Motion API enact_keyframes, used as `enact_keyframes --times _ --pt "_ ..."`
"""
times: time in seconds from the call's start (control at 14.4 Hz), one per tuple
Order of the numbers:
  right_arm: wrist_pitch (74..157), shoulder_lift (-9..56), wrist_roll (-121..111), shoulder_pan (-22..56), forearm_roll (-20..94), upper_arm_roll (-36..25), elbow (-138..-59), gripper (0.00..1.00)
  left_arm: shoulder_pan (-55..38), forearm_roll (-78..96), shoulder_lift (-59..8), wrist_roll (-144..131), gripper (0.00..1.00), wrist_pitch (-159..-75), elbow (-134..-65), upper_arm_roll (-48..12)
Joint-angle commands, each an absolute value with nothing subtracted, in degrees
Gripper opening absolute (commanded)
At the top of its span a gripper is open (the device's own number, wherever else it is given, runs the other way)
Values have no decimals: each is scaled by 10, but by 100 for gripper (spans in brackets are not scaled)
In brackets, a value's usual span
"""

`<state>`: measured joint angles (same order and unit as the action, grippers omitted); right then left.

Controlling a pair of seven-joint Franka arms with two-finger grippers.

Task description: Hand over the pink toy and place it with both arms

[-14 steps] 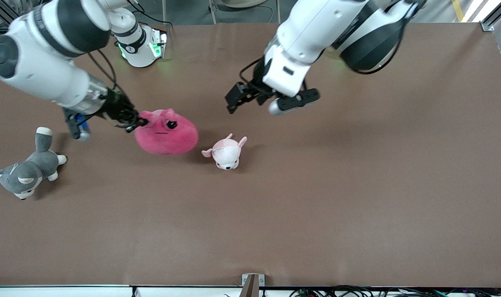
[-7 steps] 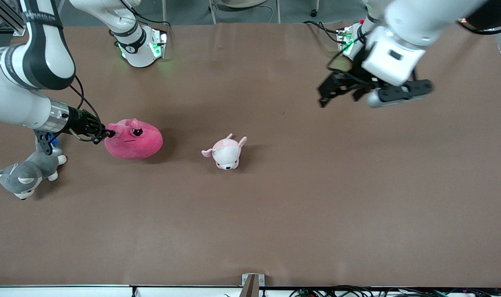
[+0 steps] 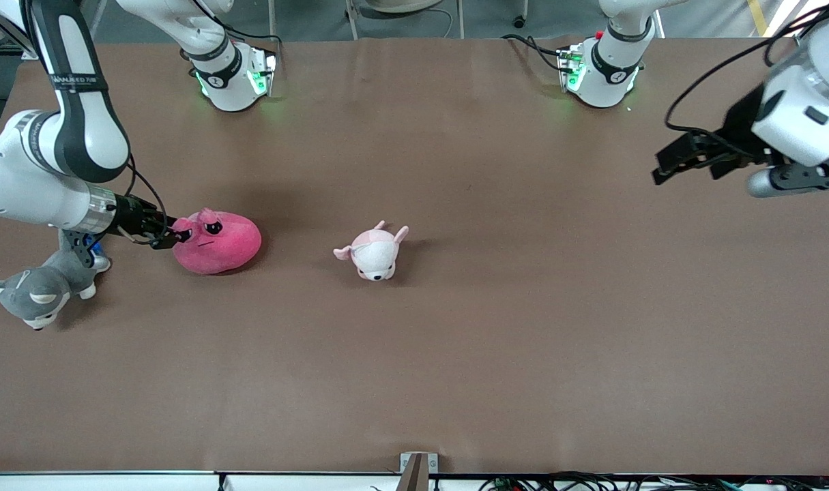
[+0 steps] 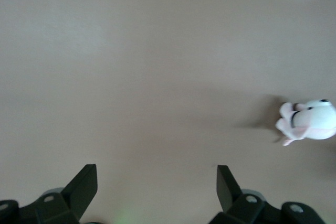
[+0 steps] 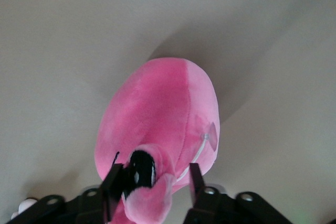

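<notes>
The pink toy (image 3: 217,242) lies on the brown table toward the right arm's end, its dark eye up. My right gripper (image 3: 172,236) is low at the toy's ear end, opening to let go of the plush. In the right wrist view the fingers (image 5: 112,181) stand either side of the toy's (image 5: 157,114) ear and dark eye. My left gripper (image 3: 670,166) hangs open and empty above the left arm's end of the table. The left wrist view shows its gripper (image 4: 156,182) over bare table.
A small pale pink-and-white plush (image 3: 373,252) lies mid-table, beside the pink toy; it also shows in the left wrist view (image 4: 310,121). A grey-and-white dog plush (image 3: 42,286) lies by the right arm's wrist, nearer the front camera. The arm bases (image 3: 233,75) stand along the table's back edge.
My right gripper carried the pink toy toward the right arm's end and lowered it onto the table. My left arm swung away, empty, toward its own end.
</notes>
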<state>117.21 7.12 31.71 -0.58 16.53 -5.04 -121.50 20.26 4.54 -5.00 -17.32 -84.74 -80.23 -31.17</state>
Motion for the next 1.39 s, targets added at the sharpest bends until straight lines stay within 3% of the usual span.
enact_keyframes --times 0.0,0.35,0.84,1.32 --pt "1150 60 257 -13 131 -40 -1174 100 250 37 -4 -97 100 -849 -856 -316" --pt "1058 62 110 -13 23 -40 -1043 100 268 38 42 -82 100 -854 -895 -316" --pt "922 64 47 -16 -8 -40 -892 100 268 37 20 -83 100 -866 -863 -316" --pt "906 76 48 -8 -18 -37 -860 100 268 5 1 -83 100 -867 -846 -316"
